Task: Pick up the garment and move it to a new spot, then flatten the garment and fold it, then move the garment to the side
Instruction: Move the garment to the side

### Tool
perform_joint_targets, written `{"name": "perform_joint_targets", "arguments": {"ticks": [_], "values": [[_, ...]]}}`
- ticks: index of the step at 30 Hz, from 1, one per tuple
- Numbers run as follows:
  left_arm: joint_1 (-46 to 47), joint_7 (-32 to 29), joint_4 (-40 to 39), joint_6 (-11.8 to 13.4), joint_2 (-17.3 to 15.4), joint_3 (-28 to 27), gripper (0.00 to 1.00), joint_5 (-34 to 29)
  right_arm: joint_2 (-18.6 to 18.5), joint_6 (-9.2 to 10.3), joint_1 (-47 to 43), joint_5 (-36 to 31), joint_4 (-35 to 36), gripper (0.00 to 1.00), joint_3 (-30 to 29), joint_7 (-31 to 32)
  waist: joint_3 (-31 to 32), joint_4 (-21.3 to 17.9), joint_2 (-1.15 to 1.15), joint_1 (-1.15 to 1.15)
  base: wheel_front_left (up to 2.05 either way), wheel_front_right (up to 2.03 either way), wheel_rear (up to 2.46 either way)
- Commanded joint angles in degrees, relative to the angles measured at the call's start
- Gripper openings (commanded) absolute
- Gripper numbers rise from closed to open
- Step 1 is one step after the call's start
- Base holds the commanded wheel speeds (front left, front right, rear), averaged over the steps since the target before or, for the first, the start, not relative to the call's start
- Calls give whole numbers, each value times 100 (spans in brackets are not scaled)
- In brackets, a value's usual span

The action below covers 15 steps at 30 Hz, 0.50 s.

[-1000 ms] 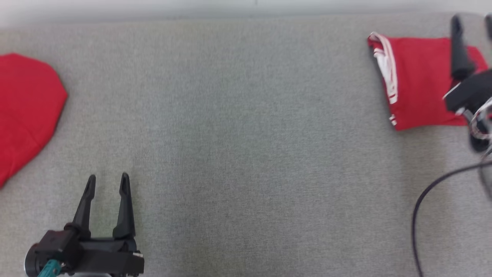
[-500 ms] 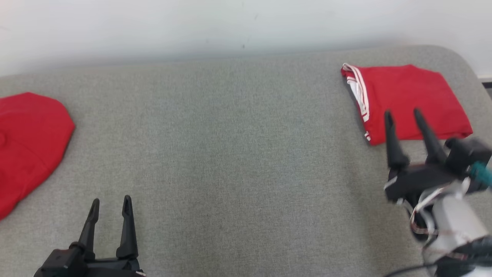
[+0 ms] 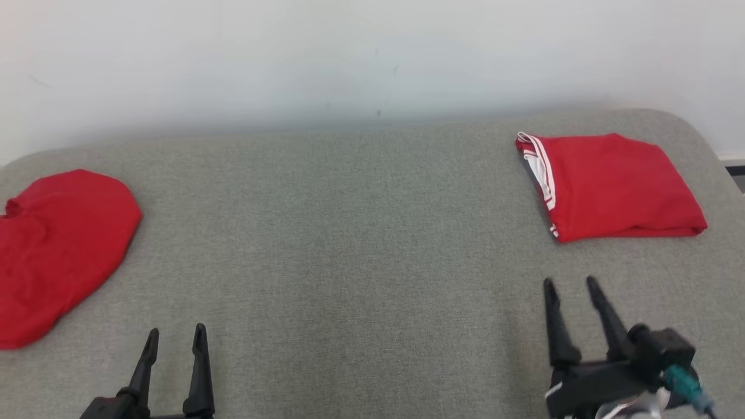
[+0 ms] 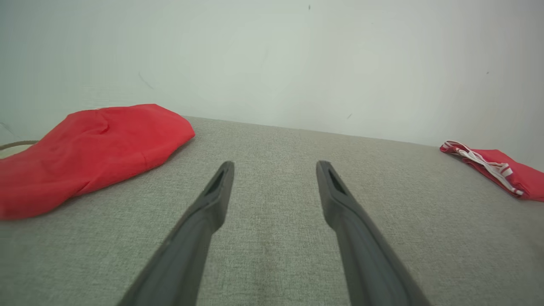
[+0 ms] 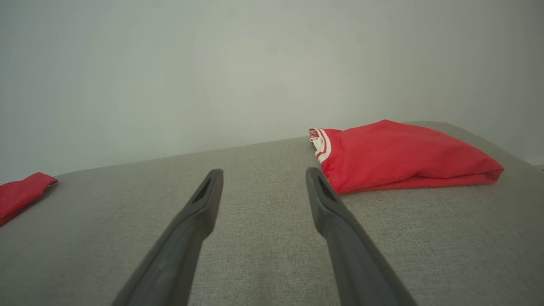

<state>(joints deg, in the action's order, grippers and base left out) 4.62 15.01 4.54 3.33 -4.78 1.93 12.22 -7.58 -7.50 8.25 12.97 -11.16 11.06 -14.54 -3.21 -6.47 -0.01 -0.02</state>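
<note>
A folded red garment (image 3: 617,186) with white-striped trim lies flat at the far right of the grey cushion (image 3: 361,233); it also appears in the left wrist view (image 4: 510,176) and the right wrist view (image 5: 403,157). My right gripper (image 3: 570,281) (image 5: 264,171) stands open and empty just in front of it, not touching it. My left gripper (image 3: 177,330) (image 4: 275,163) is open and empty at the lower left. A second red garment (image 3: 58,250) (image 4: 93,148) (image 5: 21,191) lies loosely rumpled at the far left.
A pale wall (image 3: 349,58) runs along the cushion's far edge. The cushion's rounded right corner (image 3: 698,125) lies just beyond the folded garment. Bare grey fabric spans the middle between the two red pieces.
The head camera has tilted up, bringing the wall into view. My right gripper has drawn back from over the folded garment to the lower right. The garment stays where it lay.
</note>
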Motion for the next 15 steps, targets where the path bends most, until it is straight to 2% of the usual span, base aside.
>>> {"name": "perform_joint_targets", "arguments": {"ticks": [1,15], "values": [[-117,22,23,29,-37,-24,100,-11,14,2,-113,-79,56,100,8,33,79,57,1,2,0,0,0],[-290,-6,73,201,-67,134,100,-209,338,2,-1018,-386,846,100,-154,315,327,189,1,2,0,0,0]]}}
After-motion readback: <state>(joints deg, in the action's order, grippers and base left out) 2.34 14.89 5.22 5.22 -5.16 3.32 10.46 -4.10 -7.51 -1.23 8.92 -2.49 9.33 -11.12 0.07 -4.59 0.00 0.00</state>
